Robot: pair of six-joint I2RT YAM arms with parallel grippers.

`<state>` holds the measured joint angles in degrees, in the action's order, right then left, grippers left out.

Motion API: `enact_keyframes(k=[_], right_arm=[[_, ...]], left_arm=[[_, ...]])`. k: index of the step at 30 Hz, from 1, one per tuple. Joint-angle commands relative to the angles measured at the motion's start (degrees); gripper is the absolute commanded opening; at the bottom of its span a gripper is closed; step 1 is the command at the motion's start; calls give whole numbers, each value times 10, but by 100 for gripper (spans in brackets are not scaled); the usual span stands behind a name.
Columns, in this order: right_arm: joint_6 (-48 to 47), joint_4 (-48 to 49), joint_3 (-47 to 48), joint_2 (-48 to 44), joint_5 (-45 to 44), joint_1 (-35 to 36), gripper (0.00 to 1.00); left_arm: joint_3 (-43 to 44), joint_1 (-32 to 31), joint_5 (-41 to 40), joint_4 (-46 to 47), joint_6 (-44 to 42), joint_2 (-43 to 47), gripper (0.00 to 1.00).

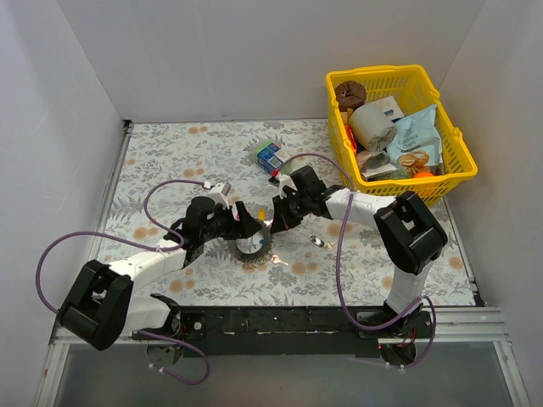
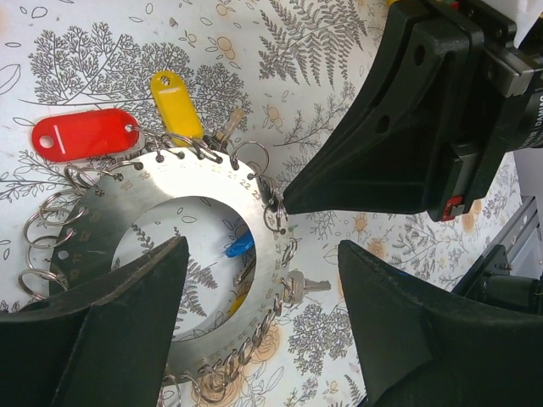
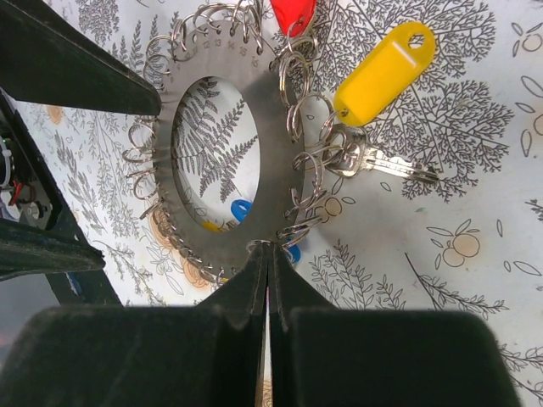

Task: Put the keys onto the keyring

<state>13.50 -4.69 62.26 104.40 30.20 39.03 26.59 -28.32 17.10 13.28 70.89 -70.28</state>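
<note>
The keyring (image 2: 165, 182) is a flat grey metal disc with a round hole, rimmed with small split rings; it also shows in the top view (image 1: 252, 245). A red tag (image 2: 85, 134), a yellow tag (image 2: 176, 102) and a silver key (image 2: 305, 287) hang on it, and a blue tag (image 2: 240, 246) shows through the hole. My right gripper (image 3: 270, 248) is shut on the keyring's rim (image 3: 271, 127), next to the yellow-tagged key (image 3: 383, 72). My left gripper (image 2: 261, 246) is open, its jaws spread either side of the ring's lower band.
A loose silver key (image 1: 318, 242) lies on the floral mat right of the ring. A blue-green carton (image 1: 269, 153) stands behind the grippers. A yellow basket (image 1: 383, 75) of groceries, with a brown disc (image 1: 349, 90), fills the back right corner.
</note>
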Motion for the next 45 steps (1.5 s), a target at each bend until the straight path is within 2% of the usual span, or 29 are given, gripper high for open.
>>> enact_keyframes(k=[1,7,11,14,15,17,18,21,24,28,33,41,45], right_arm=[[-10,-5,12,-29,-27,1,1],[-12,6,-16,-70,-44,-12,1],[2,42,-53,-94,-2,-32,2],[12,97,-93,-110,41,-47,20],[14,107,-109,-111,50,-54,30],[17,136,-127,-117,72,-56,41],[20,147,-134,-118,81,-58,49],[31,192,-158,-119,109,-57,63],[44,218,-171,-116,129,-58,68],[64,245,-180,-101,140,-57,70],[79,270,-184,-80,161,-57,68],[72,258,-181,-55,162,-51,62],[41,208,-172,-54,125,-31,58]], left_arm=[[-7,-2,3,1,-8,-5,71],[-8,-2,9,6,-7,-12,71],[-9,-2,11,9,-8,-15,71],[-9,-2,17,15,-8,-23,72],[-9,-2,19,17,-8,-25,72],[-8,-2,25,22,-7,-30,72],[-9,-2,28,25,-6,-32,72],[-9,-2,38,34,-5,-36,72],[-6,-2,45,39,-6,-44,72],[-2,-2,59,46,-5,-57,70],[-2,-2,67,46,-5,-64,68],[0,-2,65,47,-5,-66,66],[-5,-2,63,51,-3,-65,66]])
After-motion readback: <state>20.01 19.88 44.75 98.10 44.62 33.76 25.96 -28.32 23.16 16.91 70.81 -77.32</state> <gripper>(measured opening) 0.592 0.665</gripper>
